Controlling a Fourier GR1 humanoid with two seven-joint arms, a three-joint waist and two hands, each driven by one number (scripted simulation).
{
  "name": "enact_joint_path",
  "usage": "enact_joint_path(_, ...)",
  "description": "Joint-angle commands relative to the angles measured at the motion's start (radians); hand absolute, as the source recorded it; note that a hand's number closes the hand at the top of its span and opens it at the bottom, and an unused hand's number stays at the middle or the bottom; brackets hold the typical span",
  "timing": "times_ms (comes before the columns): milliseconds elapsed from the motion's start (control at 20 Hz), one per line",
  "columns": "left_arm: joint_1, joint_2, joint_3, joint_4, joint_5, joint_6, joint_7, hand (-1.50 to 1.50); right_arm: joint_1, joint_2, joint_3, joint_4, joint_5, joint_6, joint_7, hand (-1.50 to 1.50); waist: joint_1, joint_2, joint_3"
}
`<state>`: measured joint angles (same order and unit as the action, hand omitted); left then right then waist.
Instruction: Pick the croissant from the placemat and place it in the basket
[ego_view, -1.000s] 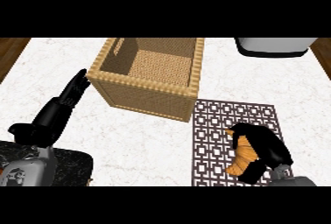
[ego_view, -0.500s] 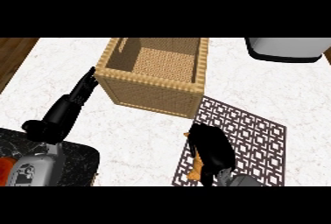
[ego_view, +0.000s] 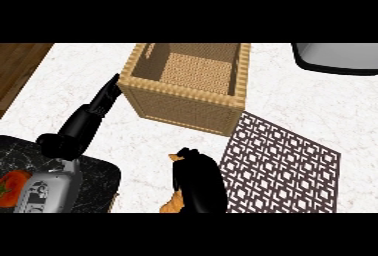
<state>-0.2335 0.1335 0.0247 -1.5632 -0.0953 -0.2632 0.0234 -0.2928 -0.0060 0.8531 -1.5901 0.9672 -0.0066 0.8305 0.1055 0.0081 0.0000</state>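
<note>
right hand (ego_view: 198, 182) is curled round the croissant (ego_view: 174, 204), off the placemat (ego_view: 280, 162) near the surface's front edge — lift it above the basket (ego_view: 184, 102) rim before release. left hand (ego_view: 92, 112) rests open.

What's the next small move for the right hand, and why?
Probably carry it up and forward over the basket's near wall. The right hand is curled round the croissant, already off the placemat and low in front of the basket, whose near wall stands between the hand and the open inside. The left hand rests beside the basket.
</note>
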Motion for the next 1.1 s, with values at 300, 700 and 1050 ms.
enact_joint_path(300,-0.006,0.005,-0.001,0.007,-0.006,-0.002,0.001,0.0,-0.261,0.006,0.141,-0.156,-0.039,-0.452,0.247,1.5,0.001,-0.018,-0.001)
enact_joint_path(700,-0.015,0.027,0.034,0.03,0.011,-0.007,0.013,0.0,-0.474,0.006,0.082,-0.151,-0.028,-0.474,0.464,1.5,-0.024,-0.025,-0.006)
enact_joint_path(1050,0.007,0.005,0.01,0.042,-0.015,0.009,-0.023,0.0,-0.683,0.005,-0.024,-0.011,-0.047,-0.415,0.552,1.5,-0.02,-0.017,-0.008)
